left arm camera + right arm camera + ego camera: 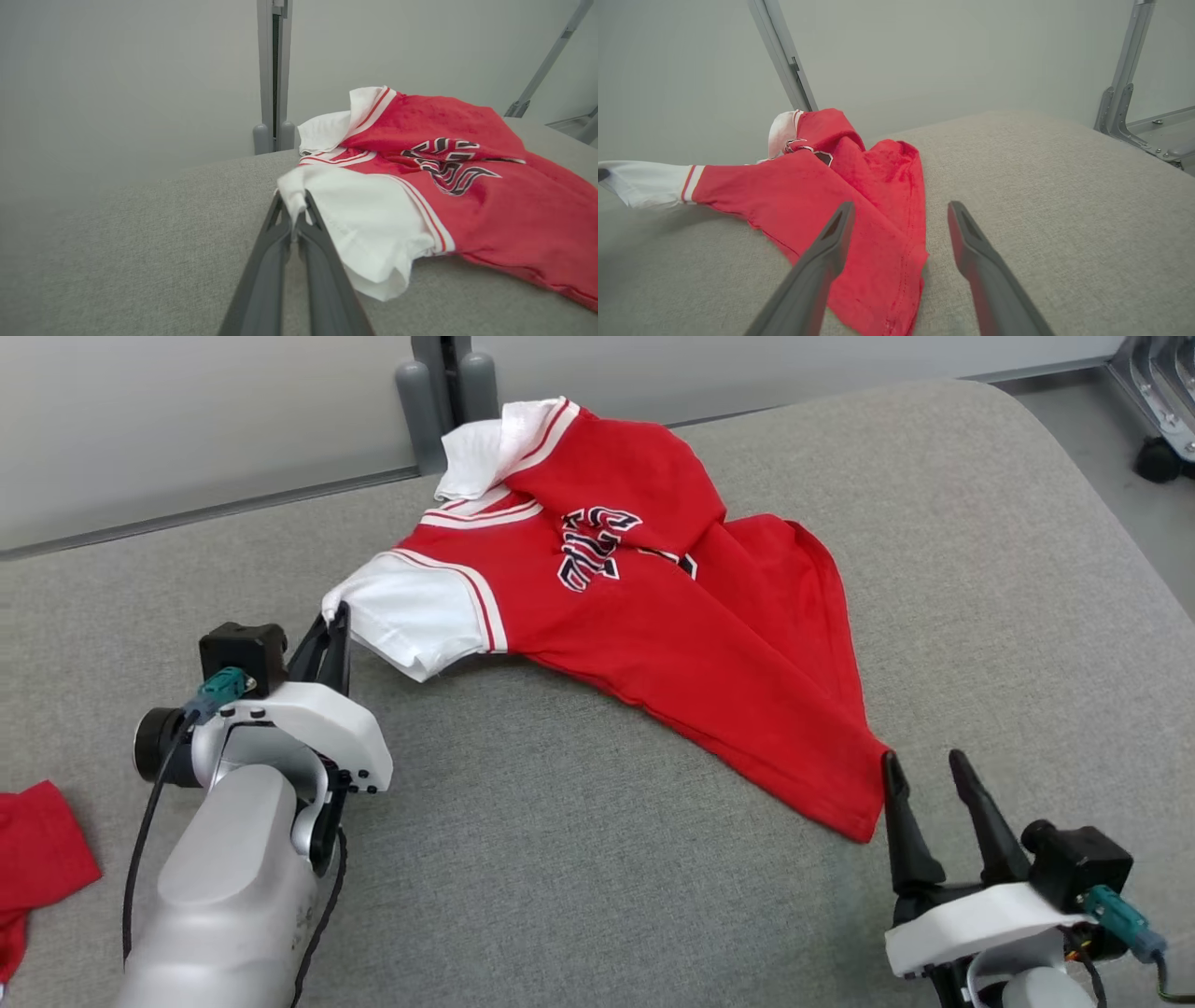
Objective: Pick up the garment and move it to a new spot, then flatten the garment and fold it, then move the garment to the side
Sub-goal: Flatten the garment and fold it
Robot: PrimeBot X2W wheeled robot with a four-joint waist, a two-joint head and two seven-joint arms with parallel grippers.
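Jersey lies rumpled on the grey cushion. Your left end effector is pinched tight on the white sleeve, likely to stretch it flat. Your right end effector stands wide and empty beside the hem corner.

We see a red garment with 2 white sleeves, red-striped trim and dark-and-white chest lettering. It lies rumpled, front up, on the grey cushion, hem drawn to a point, 1 sleeve tip raised.
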